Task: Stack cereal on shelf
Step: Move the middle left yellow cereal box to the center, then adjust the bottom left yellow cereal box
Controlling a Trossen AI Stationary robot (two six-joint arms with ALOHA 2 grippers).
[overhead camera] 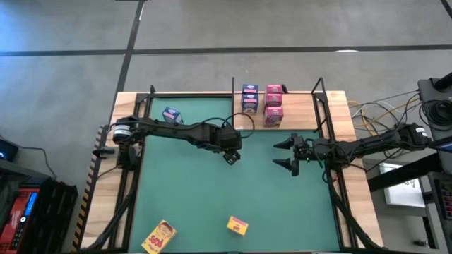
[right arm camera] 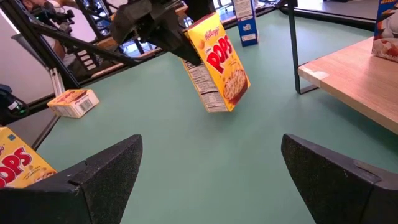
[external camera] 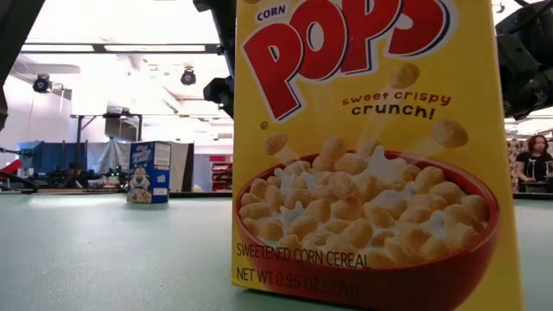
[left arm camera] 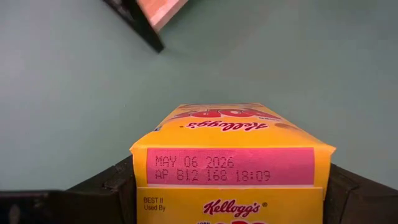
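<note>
My left gripper (overhead camera: 232,155) hangs over the middle of the green mat (overhead camera: 191,190), shut on a yellow Corn Pops cereal box (right arm camera: 217,62). The shelf (overhead camera: 304,113), a light-wood board with black posts, lies at the far edge and carries blue cereal boxes (overhead camera: 249,99) and pink ones (overhead camera: 274,106). My right gripper (overhead camera: 286,154) waits open near the mat's right side, level, nothing between its fingers. On the mat, a blue box (overhead camera: 171,115) stands at the far left, and two yellow boxes (overhead camera: 237,225) (overhead camera: 159,236) rest near the front edge. My left gripper pinches the yellow box at its top end (left arm camera: 230,165), one finger (left arm camera: 106,186) on each narrow side. The fingers come from above, slanting down toward the right. The box hangs below them, tilted, its bottom end (right arm camera: 217,107) clear of the mat.
The shelf's black corner post (right arm camera: 293,50) and board edge (right arm camera: 336,81) stand just beyond the held box, on its far right. Bare green mat spreads between the two grippers and toward the near edge. In the low view a yellow box (external camera: 363,155) fills the foreground.
</note>
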